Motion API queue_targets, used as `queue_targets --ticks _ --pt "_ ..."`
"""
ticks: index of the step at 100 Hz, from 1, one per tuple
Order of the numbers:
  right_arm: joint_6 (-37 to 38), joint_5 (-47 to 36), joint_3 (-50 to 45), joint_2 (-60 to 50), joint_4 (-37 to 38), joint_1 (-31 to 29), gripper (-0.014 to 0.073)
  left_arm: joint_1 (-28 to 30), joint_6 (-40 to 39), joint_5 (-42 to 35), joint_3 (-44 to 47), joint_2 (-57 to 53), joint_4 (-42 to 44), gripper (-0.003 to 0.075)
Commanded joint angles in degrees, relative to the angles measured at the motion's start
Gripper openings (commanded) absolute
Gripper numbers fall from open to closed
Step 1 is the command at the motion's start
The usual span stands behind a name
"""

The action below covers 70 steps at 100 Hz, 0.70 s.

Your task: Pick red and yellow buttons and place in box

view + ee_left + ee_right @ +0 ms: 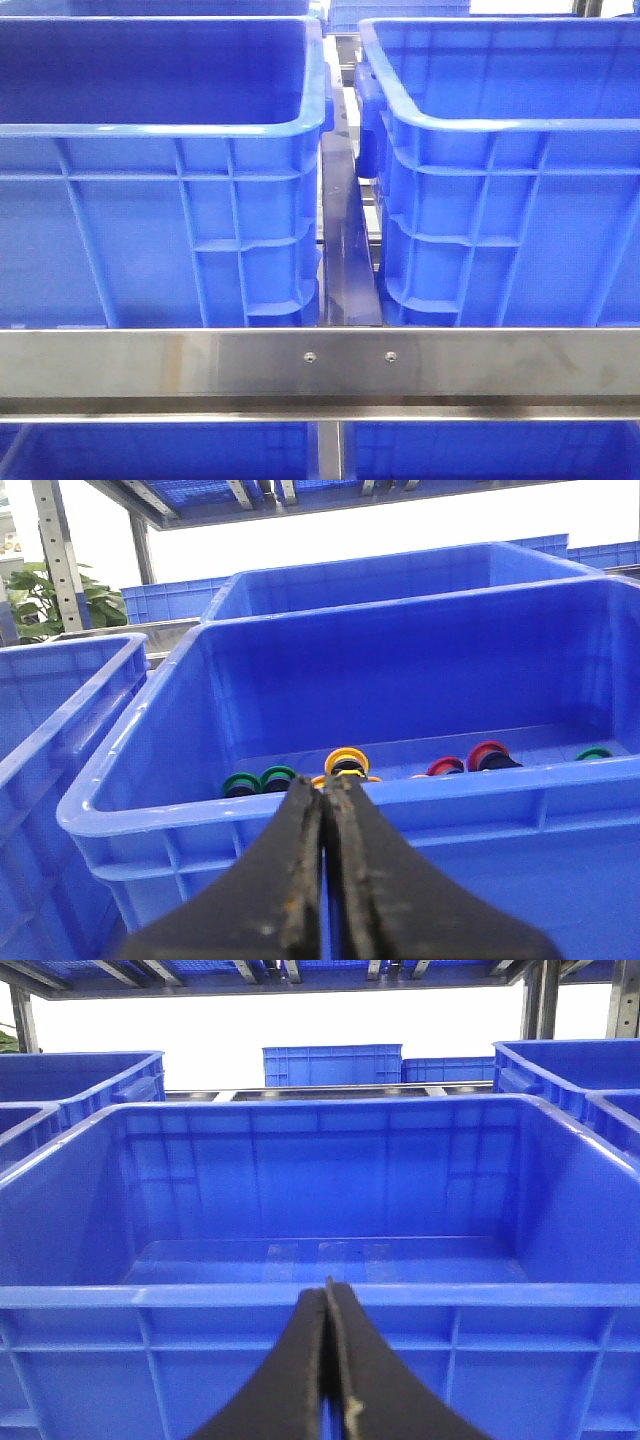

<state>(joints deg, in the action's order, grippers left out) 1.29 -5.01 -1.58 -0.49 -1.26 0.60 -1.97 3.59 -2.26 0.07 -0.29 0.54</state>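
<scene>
We see the yellow button [346,761] mid-frame and red button [488,755] right of it on the crate [400,670] floor. Both look light, rigid, slick; we'd pinch their rims. Left gripper [324,798] and right gripper [327,1296] sit clenched, empty.

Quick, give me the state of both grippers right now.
Left gripper: closed, holding nothing, in front of the crate with the buttons.
Right gripper: closed, holding nothing, facing an empty crate.
</scene>
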Motion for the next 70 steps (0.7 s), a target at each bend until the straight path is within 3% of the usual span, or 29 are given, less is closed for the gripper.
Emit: queue_targets --ticks 1,41,70 --pt "-0.1 -4.7 1.1 -1.3 0.1 0.1 -0.0068 0.0 -0.4 -4.5 2.5 -2.0 -0.5 -0.0019" --pt "-0.1 -4.7 1.1 -1.3 0.1 0.1 -0.0068 0.0 -0.4 -3.9 -0.2 -1.9 -4.9 -0.0019" --pt "-0.1 -4.7 1.1 -1.3 0.1 0.1 -0.0068 0.0 -0.4 10.6 -15.4 4.4 -5.6 -0.0019"
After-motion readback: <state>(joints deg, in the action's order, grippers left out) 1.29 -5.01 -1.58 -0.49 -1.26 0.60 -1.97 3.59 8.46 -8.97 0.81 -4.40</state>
